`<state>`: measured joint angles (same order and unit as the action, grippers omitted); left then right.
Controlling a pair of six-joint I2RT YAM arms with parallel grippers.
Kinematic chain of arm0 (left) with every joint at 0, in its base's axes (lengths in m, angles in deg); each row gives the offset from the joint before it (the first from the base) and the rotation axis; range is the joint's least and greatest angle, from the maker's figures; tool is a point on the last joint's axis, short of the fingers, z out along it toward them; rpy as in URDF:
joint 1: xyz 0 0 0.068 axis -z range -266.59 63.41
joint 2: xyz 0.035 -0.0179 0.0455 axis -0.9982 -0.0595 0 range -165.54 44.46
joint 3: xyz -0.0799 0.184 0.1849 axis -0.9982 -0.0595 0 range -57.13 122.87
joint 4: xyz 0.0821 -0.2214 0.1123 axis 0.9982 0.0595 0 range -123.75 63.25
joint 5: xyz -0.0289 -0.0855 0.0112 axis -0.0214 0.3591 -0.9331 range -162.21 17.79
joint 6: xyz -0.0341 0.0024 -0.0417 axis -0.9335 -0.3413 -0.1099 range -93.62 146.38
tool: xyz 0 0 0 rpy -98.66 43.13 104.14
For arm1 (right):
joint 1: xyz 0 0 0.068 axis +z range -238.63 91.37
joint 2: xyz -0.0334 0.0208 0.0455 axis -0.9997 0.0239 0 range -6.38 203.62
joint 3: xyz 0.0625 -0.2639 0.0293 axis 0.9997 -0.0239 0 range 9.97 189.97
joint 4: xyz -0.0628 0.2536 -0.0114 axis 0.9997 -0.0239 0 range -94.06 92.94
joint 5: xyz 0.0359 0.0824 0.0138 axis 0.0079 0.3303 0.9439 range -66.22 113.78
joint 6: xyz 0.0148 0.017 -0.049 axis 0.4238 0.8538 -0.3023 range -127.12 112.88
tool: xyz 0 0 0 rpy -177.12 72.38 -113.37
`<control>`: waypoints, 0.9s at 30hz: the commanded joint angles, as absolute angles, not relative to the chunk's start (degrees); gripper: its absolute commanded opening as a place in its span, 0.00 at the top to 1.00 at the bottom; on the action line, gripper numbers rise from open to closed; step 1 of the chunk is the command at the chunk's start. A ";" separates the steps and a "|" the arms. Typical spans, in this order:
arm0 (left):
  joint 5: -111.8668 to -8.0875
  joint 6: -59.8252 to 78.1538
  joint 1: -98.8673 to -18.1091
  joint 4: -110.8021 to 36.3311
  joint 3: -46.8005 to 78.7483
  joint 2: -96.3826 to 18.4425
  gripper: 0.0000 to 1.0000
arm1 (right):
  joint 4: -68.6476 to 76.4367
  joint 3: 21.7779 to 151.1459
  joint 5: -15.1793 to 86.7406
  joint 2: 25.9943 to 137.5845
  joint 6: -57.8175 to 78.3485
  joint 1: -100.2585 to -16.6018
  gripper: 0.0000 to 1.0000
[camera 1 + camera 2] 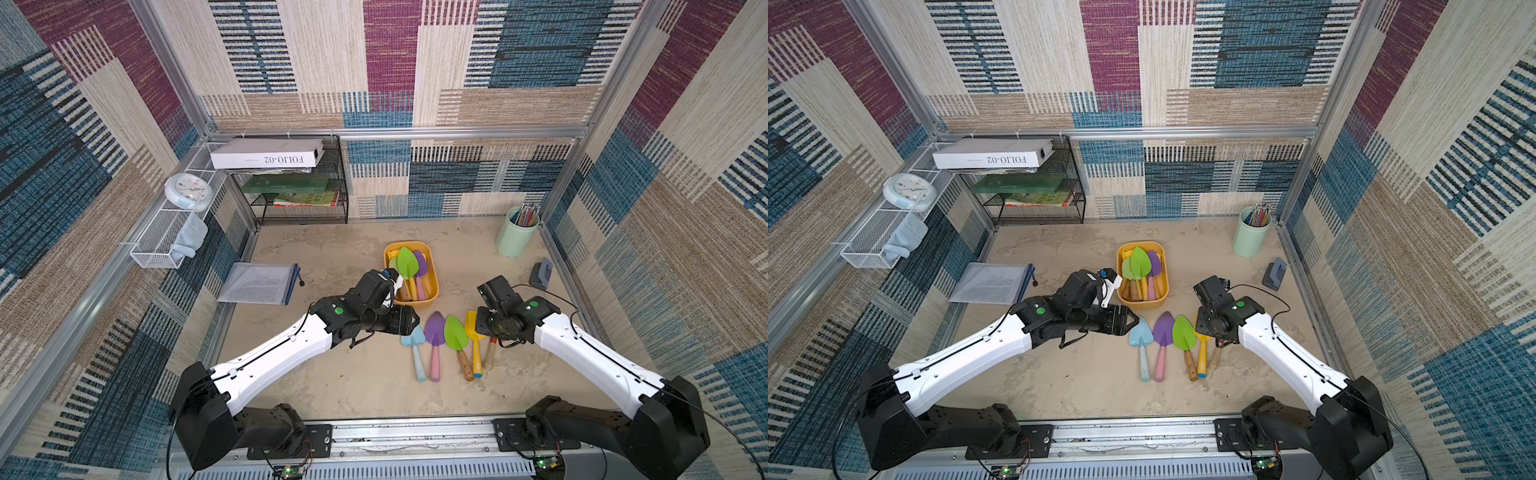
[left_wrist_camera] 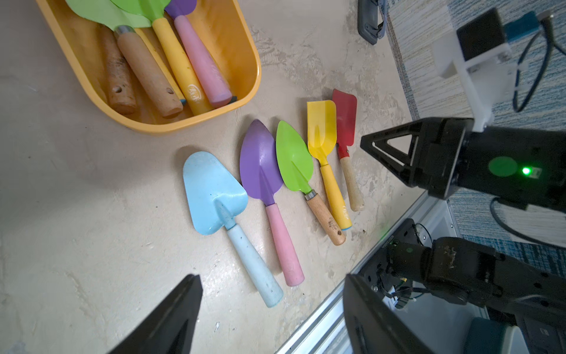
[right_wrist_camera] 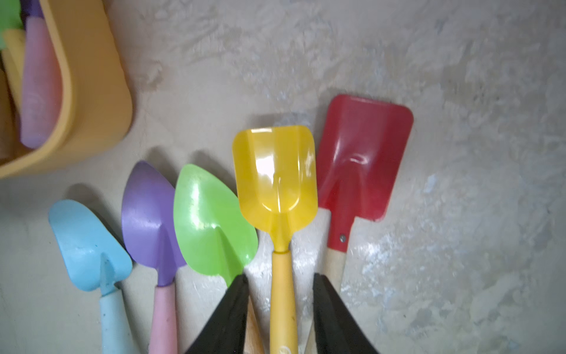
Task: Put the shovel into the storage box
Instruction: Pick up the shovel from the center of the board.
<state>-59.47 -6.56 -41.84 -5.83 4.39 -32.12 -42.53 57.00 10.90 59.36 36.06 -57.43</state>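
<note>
The right gripper, unclenched, is still in the air above the yellow and red shovels, lying between box and the front edge of the table: centre, lower, then clench clear of neighbouring handles; the left gripper gapes empty.

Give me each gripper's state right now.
Left gripper: open, holding nothing.
Right gripper: open, jaws in the air above the yellow and red shovels, around no handle, nothing gripped.
</note>
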 commanded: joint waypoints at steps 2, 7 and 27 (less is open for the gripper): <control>-55.81 -5.02 -41.95 -8.68 4.56 -33.65 0.23 | -49.45 54.00 9.59 56.16 46.19 -54.35 0.62; -53.93 -4.20 -41.94 -9.16 4.39 -34.72 0.23 | -53.46 52.08 8.41 53.57 51.41 -51.99 0.62; -55.29 -2.60 -41.94 -6.81 4.13 -34.03 0.24 | -43.77 45.82 10.08 56.43 52.37 -51.37 0.56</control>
<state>-54.56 -3.42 -41.90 -7.06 4.06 -34.41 -45.52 46.00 10.37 55.73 52.47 -51.38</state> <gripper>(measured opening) 0.764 0.437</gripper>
